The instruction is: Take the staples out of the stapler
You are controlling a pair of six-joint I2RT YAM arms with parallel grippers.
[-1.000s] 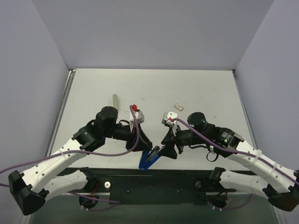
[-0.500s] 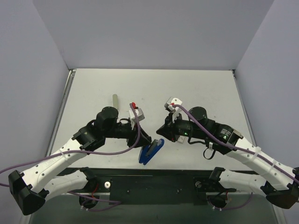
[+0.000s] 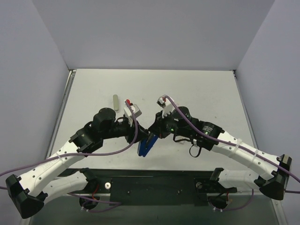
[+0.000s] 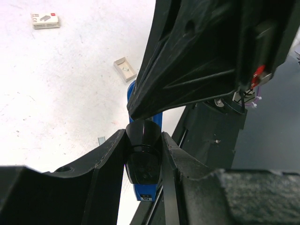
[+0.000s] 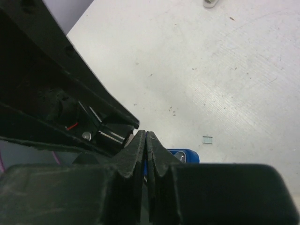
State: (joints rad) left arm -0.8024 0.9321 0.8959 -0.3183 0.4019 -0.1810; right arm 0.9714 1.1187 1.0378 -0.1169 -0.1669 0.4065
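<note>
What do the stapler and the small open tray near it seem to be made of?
The stapler looks like smooth blue plastic with a dark, slightly glossy plastic end, going by its even colour and soft highlights. The tray seems matt cardboard: thin, pale brown walls.

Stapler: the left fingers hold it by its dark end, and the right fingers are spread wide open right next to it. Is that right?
Not quite. The right fingers are shut, with their tips pressed together, as the right wrist view shows. The rest stands: the left fingers hold the stapler by its dark end, and the right fingers are right next to it.
</note>
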